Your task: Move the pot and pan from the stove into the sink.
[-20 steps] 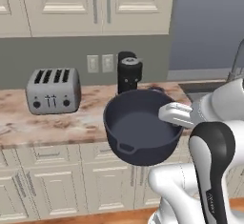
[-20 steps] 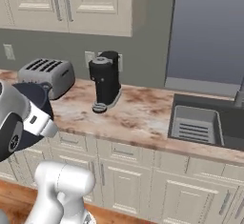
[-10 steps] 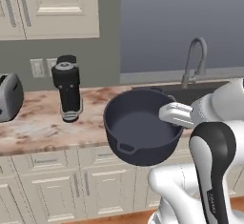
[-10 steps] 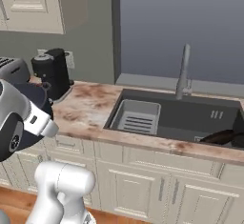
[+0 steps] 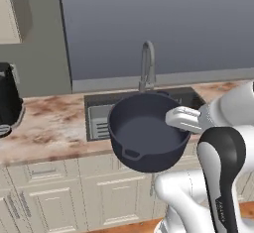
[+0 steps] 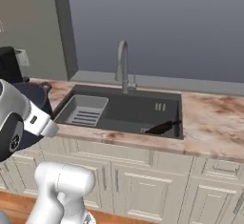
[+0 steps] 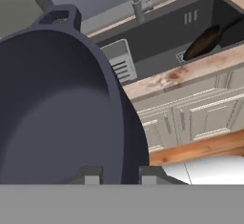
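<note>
The deep blue-grey pot (image 5: 144, 135) hangs in the air in front of the counter, just before the sink (image 5: 97, 109). My gripper (image 5: 173, 118) is shut on its right rim. In the hand view the pot (image 7: 57, 108) covers the left half, and the gripper (image 7: 121, 176) has the rim between its tips. The pan (image 7: 205, 42) lies tilted in the right end of the sink (image 7: 167, 32). From the right base view the pan's dark handle (image 6: 162, 127) shows inside the basin (image 6: 128, 108), and an edge of the pot (image 6: 35, 96) peeks out behind my arm. The stove is out of view.
A tall grey faucet (image 5: 147, 63) rises behind the sink. A light slotted rack (image 6: 86, 111) sits in the basin's left part. A black coffee maker (image 5: 7, 103) stands on the marble counter (image 5: 49, 128) at far left. Cream cabinets run below the counter.
The base has driven right along the counter: toaster and coffee maker slid off to the left and the sink came to the middle. The pot stays held in the same spot by the arm.
</note>
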{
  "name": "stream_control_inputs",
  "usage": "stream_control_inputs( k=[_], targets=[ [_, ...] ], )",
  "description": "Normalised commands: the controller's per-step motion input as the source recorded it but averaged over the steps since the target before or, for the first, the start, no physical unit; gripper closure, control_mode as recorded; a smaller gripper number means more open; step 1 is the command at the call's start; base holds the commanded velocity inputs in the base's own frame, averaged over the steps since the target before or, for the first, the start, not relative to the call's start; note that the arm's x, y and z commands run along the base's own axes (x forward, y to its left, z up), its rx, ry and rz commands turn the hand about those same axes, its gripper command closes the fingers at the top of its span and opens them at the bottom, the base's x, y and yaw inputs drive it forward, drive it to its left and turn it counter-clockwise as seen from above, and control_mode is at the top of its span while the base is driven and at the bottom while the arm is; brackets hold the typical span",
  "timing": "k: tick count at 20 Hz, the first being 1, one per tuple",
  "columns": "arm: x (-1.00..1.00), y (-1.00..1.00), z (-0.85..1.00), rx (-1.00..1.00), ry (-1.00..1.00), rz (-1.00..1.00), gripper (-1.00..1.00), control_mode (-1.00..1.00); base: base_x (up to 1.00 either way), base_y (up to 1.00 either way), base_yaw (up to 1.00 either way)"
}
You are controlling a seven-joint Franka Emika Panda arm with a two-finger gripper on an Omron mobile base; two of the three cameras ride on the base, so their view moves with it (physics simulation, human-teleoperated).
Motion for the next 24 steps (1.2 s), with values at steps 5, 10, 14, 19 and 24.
stream_control_inputs(
  k=[5,10,14,19,24],
  targets=[
    [0.00,0.00,0.00,0.00,0.00,0.00,1.00,1.00,0.18,-0.91,-0.10],
    [0.00,0.00,0.00,0.00,0.00,0.00,1.00,1.00,0.09,-0.82,-0.09],
    [0.00,0.00,0.00,0.00,0.00,0.00,1.00,1.00,0.02,-0.68,-0.08],
    [0.00,0.00,0.00,0.00,0.00,0.00,1.00,1.00,0.01,-0.06,-0.01],
    [0.00,0.00,0.00,0.00,0.00,0.00,1.00,1.00,0.33,-0.22,-0.01]
  ],
)
